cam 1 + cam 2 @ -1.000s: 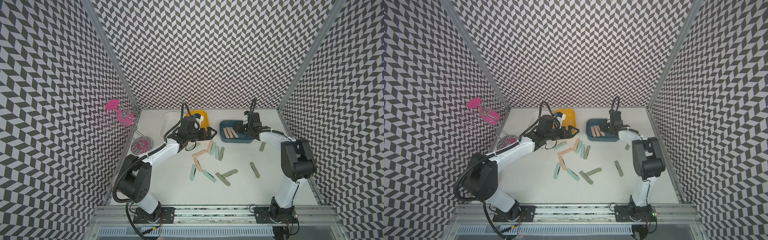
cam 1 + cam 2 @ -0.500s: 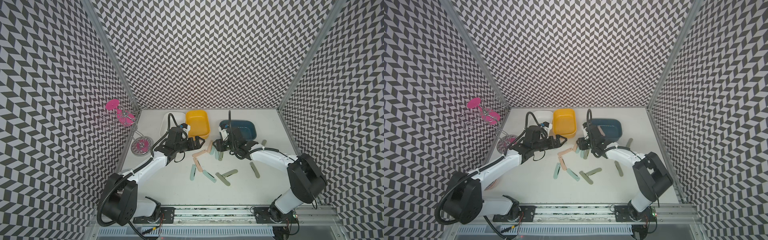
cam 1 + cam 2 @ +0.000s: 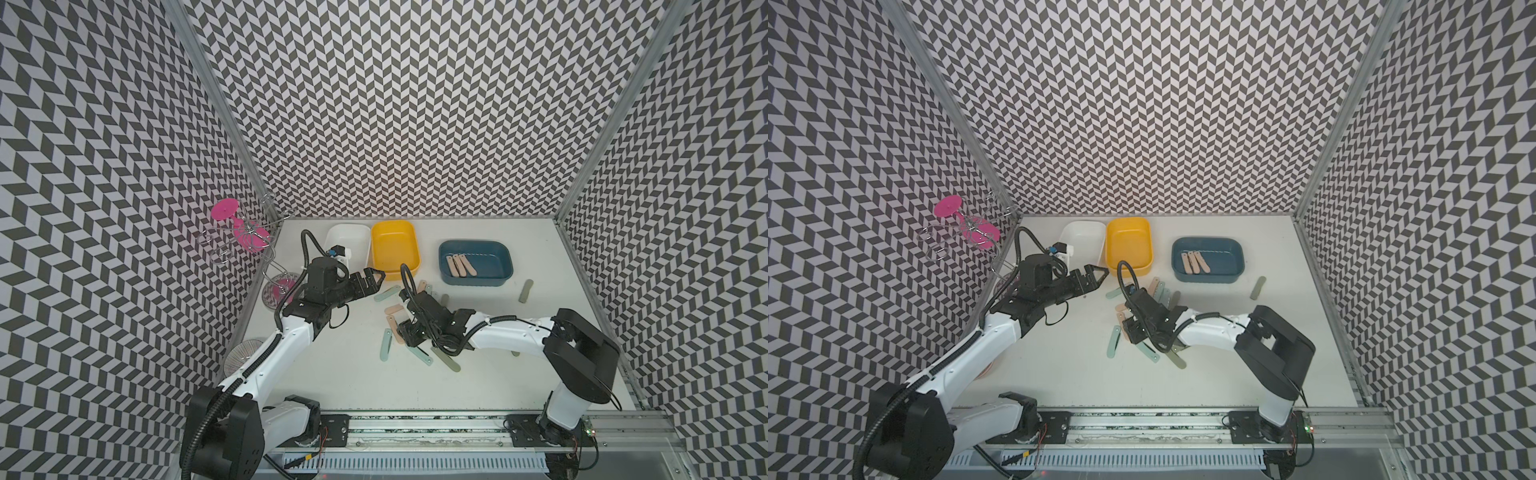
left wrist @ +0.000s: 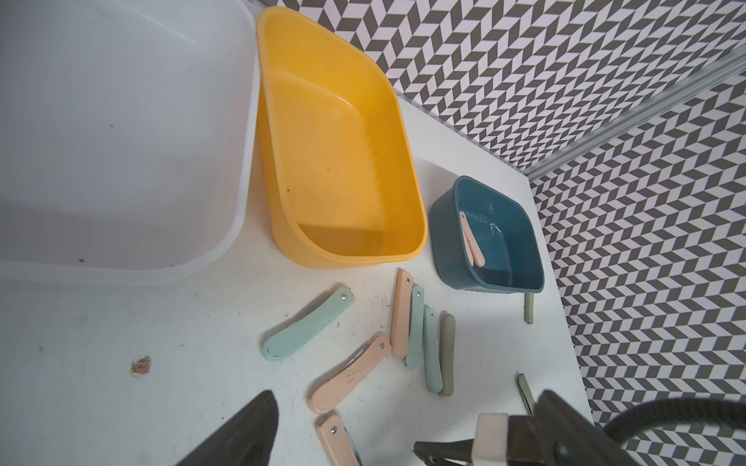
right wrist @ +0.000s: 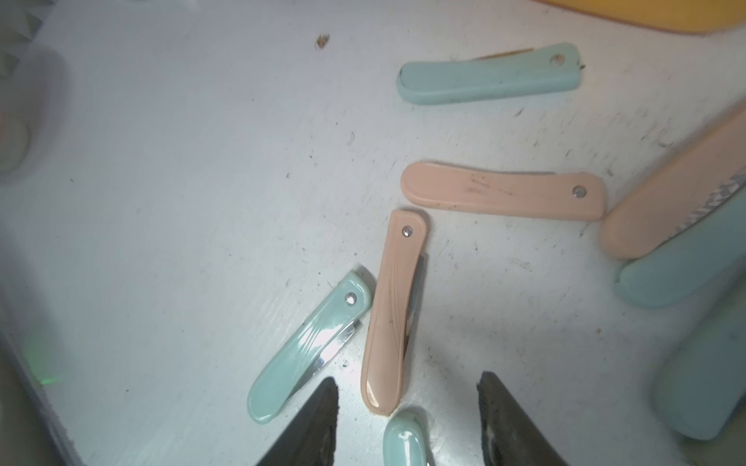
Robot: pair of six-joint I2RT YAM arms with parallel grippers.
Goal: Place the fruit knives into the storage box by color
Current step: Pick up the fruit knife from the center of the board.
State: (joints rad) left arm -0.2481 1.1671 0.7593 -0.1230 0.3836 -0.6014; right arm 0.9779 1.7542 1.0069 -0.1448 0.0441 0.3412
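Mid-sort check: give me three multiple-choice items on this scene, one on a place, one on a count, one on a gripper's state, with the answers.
1. Where do the sorted peach-pink knives lie?
A. white box
B. yellow box
C. blue box

2. How many knives lie in the blue box?
A. one
B. three
C. five

3. How does the right gripper stand?
A. shut on a mint knife
B. open above the loose knives
C. shut and empty

Answers:
1 C: the pink bars show against its blue floor in both top views.
2 B: three lie side by side.
3 B: the right wrist view shows its fingers apart, with knife ends lying ungripped between them.
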